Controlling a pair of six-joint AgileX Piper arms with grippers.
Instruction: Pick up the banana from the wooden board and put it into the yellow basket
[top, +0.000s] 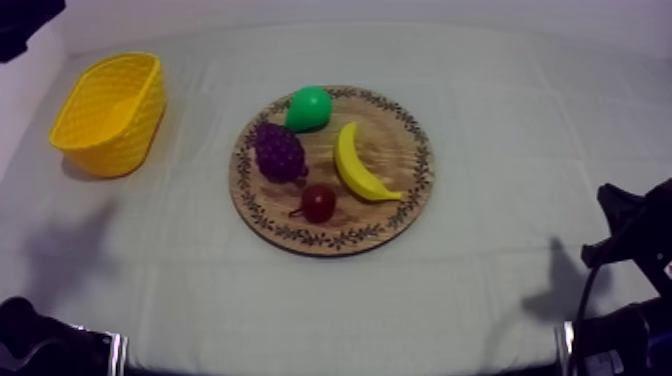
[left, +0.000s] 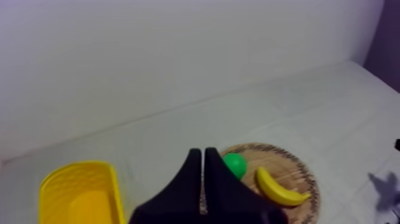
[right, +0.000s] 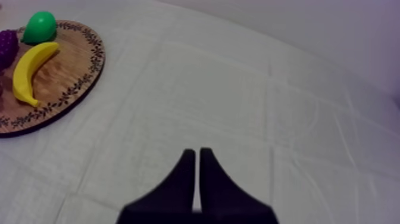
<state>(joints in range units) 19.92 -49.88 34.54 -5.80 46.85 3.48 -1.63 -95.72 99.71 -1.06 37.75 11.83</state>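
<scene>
The banana (top: 360, 165) lies on the wooden board's (top: 330, 240) right half, long axis far-to-near, closer to my right gripper (right: 197, 154) than my left gripper (left: 203, 156). The yellow basket (top: 105, 110) stands left of the board. Both grippers are pinched together, empty.

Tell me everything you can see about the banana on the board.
The banana is a smooth, bright yellow toy, plastic by its look, whole and curved, with one end drawn to a narrow tip. It lies flat on the wooden board, on the side away from the yellow basket, its blunt end near the green pear. It rests on the board alone, touching no other fruit.
</scene>
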